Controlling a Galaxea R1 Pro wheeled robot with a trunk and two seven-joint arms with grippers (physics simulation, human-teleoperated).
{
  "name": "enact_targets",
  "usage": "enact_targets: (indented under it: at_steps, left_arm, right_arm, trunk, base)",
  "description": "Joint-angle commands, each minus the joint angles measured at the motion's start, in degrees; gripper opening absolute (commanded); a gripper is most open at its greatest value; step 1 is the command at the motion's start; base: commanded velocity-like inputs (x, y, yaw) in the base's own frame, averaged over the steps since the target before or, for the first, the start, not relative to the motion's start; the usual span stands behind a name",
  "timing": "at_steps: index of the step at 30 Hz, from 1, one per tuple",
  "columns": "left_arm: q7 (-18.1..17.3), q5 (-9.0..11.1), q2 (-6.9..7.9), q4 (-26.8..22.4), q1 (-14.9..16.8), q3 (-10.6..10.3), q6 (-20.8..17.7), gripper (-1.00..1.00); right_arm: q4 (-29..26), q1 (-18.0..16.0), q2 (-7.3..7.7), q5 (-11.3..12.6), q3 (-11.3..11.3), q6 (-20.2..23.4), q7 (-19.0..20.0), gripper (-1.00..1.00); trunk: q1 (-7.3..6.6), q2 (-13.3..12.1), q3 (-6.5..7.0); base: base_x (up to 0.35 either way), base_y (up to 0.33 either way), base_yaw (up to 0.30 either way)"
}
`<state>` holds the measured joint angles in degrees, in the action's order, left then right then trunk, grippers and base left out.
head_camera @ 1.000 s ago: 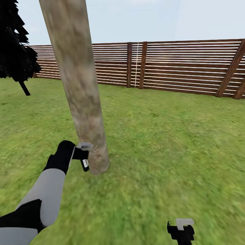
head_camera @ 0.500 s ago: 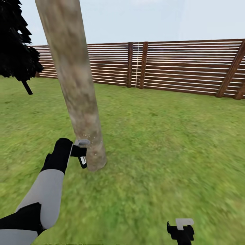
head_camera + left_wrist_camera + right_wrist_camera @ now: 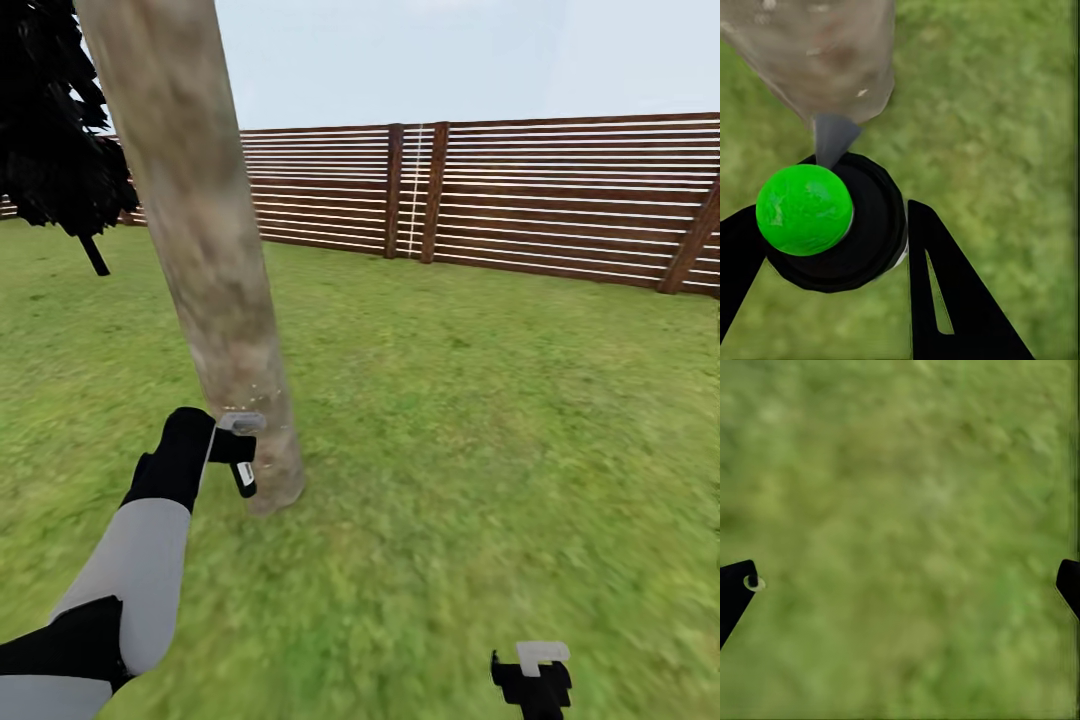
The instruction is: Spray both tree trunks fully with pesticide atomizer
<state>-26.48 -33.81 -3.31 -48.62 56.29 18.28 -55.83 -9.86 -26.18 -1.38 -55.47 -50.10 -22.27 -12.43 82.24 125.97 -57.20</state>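
My left tool (image 3: 832, 255) was clamped on the pesticide atomizer (image 3: 832, 225), its grey nozzle almost touching the tree trunk (image 3: 215, 290) low down, near the lawn (image 3: 480, 400), while my right tool (image 3: 900, 585) hung spread wide over grass.

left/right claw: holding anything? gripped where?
Left claw grips the pesticide atomizer by its round black body, nozzle toward the tree trunk. Right claw is open over grass, holding nothing.
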Motion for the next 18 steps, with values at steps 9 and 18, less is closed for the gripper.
enact_targets:
  at_steps: [9, 18]
  left_arm:
    - [-0.5, -0.7, 0.34, -0.1, 0.0, 0.2, -0.2, -1.0]
    - [-0.5, -0.7, 6.09, 0.9, -3.6, 0.4, 0.4, -1.0]
  right_arm:
    - [0.1, 0.0, -0.11, -0.6, -0.3, -0.1, -0.2, 1.0]
    - [0.1, -0.1, -0.11, -0.6, -0.3, -0.1, -0.2, 1.0]
  trunk:
    - [-0.01, 0.0, -0.05]
    - [-0.01, 0.0, -0.05]
  base:
    - [0.001, -0.273, 0.0]
    - [0.007, -0.275, 0.0]
